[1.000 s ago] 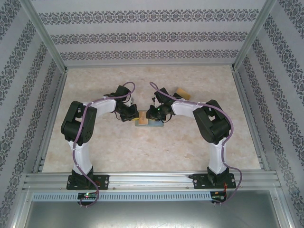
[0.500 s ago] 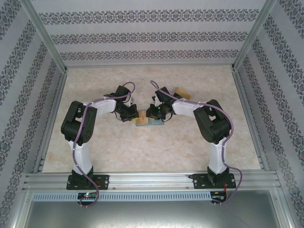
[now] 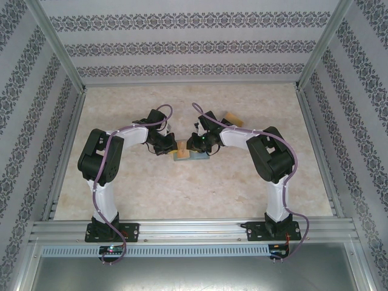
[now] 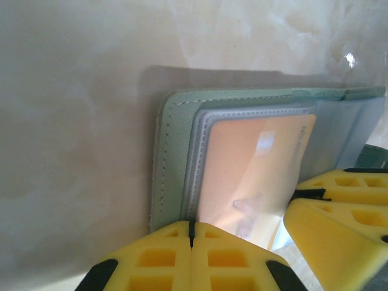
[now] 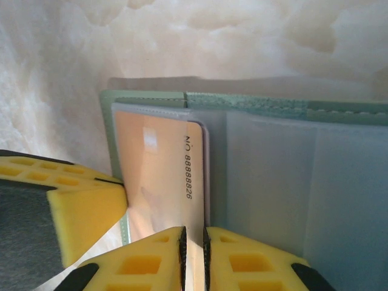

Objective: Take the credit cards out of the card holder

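My right end effector [image 5: 193,245] is slightly open at the orange card [image 5: 151,176], whose long axis runs straight back toward the wrist. The holder [image 5: 291,109] lies open on the table [image 3: 182,188], with my left end effector [image 4: 191,233] closed at its edge.

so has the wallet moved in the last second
No: the wallet sits in the same spot on the table, just as far from the near rail as before.

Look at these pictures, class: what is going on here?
An open sage-green card holder lies on the marbled table. The right tool is slightly open at the edge of a tan-orange credit card sitting in the holder's clear sleeve. The left tool is shut at the holder's edge nearby, apparently steadying it. The card is not yet out.
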Available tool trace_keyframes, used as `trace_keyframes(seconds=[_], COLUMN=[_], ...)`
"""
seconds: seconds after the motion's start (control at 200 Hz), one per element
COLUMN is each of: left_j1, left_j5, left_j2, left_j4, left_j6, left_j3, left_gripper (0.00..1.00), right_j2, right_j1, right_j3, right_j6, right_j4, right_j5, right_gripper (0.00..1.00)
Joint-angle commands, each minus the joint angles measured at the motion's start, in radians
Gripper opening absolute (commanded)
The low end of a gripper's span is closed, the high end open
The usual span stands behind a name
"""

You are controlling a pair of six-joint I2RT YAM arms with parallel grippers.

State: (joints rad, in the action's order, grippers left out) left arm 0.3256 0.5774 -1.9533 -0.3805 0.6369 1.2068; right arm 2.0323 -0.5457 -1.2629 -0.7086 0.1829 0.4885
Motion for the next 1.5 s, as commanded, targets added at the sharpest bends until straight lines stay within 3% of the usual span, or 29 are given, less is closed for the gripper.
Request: trace_keyframes(seconds=[0.0,0.415,0.639,0.989,1.494], left_j1=[0.009,0.009,0.008,0.007,0.01], left_j5=[-0.031,-0.032,-0.023,-0.056,0.052], left_j2=[-0.03,-0.033,-0.023,0.006,-0.029], left_j4=[-0.014,-0.018,-0.036,-0.124,-0.034], left_j6=[-0.014,-0.014,-0.025,-0.074,-0.036], left_j3=[-0.015,-0.014,0.003,0.091,0.082], left_gripper=[0.03,0.03,0.05,0.09,0.05], right_j2=[0.026,0.018,0.002,-0.043,-0.032], right_j1=[-0.011,-0.003,0.009,0.037,0.023], right_j3=[-0.013,0.009,0.008,0.041,0.026], right_j6=[0.018,-0.01,-0.005,0.04,0.049], right_j4=[0.03,-0.073,-0.033,0.033,0.039], right_j5=[-0.038,0.069,0.06,-0.018,-0.014], right_gripper=[0.2,0.14,0.0,0.0,0.0])
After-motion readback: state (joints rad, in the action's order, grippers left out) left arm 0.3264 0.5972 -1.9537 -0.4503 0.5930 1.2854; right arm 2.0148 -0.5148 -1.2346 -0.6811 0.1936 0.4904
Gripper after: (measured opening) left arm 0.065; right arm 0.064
